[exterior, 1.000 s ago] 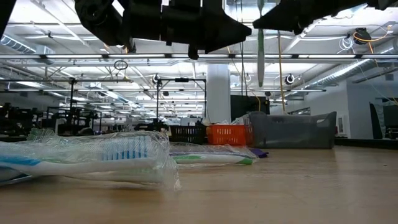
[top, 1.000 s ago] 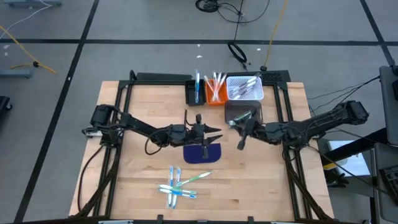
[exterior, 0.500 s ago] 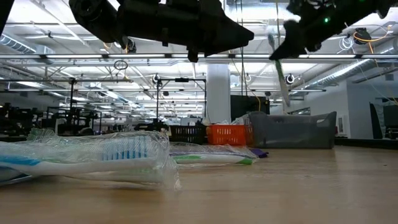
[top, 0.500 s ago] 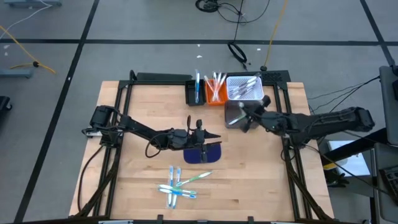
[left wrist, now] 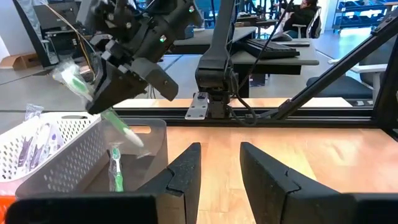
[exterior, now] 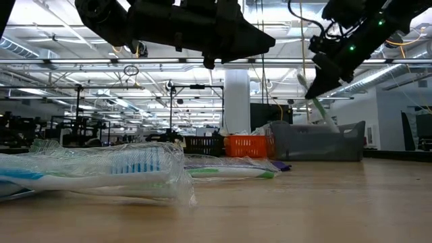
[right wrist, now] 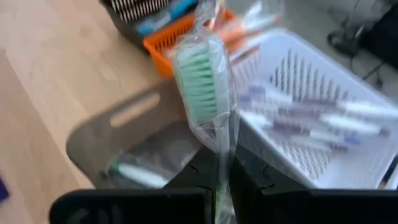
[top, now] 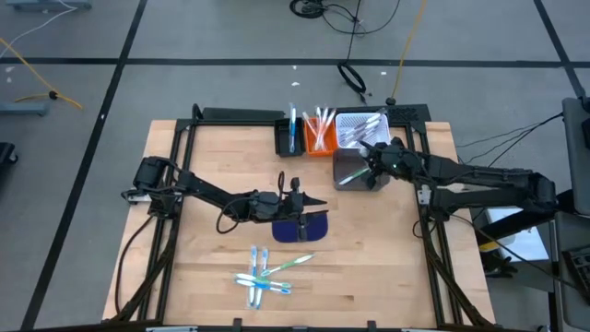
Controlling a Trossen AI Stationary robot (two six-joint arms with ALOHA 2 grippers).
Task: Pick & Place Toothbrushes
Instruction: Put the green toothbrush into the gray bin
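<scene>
The right gripper (top: 376, 163) hangs over the grey bin (top: 350, 171) at the far side of the counter (top: 387, 258), its jaws closed on a wrapped green toothbrush (right wrist: 202, 93) tilted down toward the bin, where another green toothbrush (left wrist: 115, 169) already lies. The left gripper (top: 307, 202) hovers above the dark blue mat (top: 304, 226) near the counter's middle, jaws parted and holding nothing. Several wrapped toothbrushes (top: 265, 274) lie crossed on the near part of the counter.
</scene>
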